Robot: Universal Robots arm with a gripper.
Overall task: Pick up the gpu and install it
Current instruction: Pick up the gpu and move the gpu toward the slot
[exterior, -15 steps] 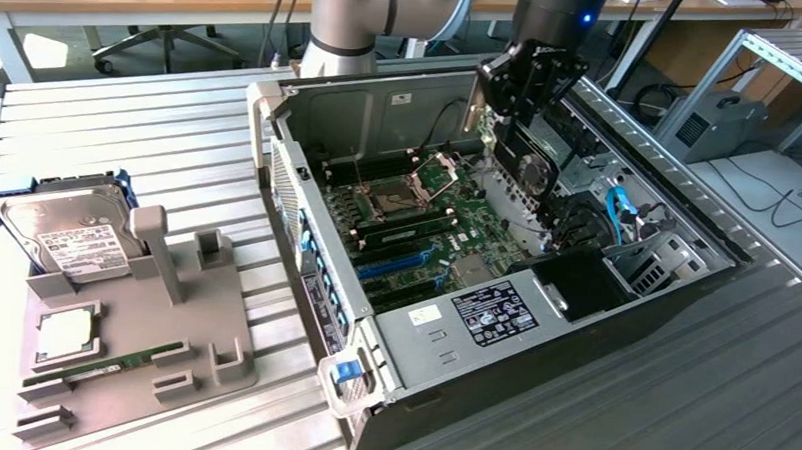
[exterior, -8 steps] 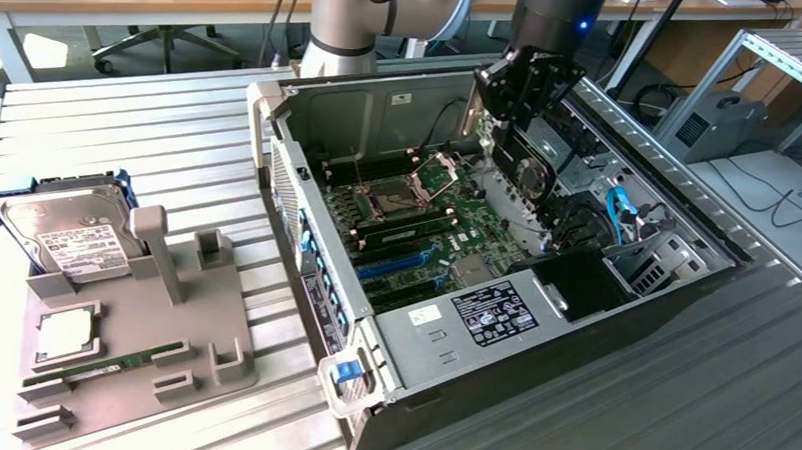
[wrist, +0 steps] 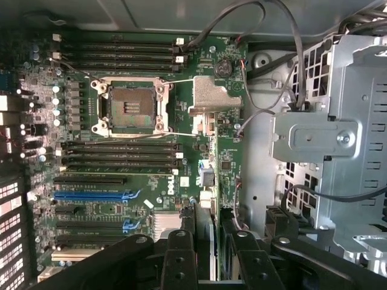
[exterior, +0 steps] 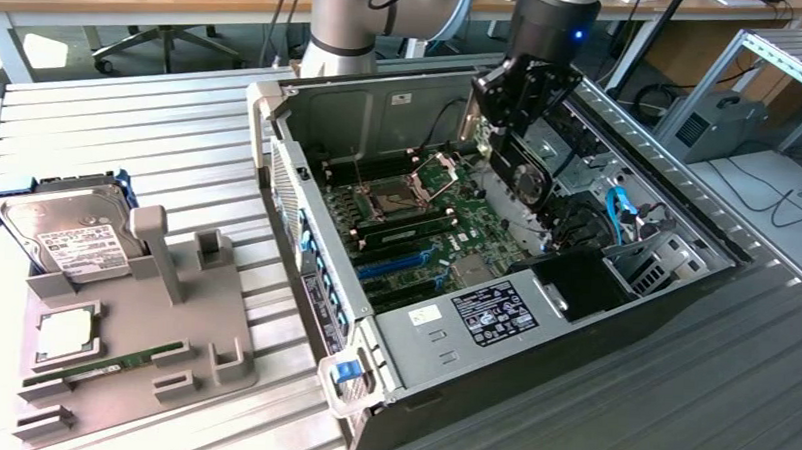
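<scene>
Two black fingers (wrist: 177,258) pinch the gpu (wrist: 206,232) between them, the card edge-on in the wrist view and held over the green motherboard (wrist: 181,130) of the open computer case (exterior: 277,131), near the grey metal drive cage (wrist: 338,139), with bare board showing on both sides of the card. White "DELL" lettering (wrist: 171,188) sits near the card's end, and a blue expansion slot (wrist: 91,196) lies apart from it. On the exterior view's left, a hard drive (exterior: 67,235) whose white label is too small to read rests on a grey fixture (exterior: 170,322) on the slatted worktop (exterior: 137,126).
</scene>
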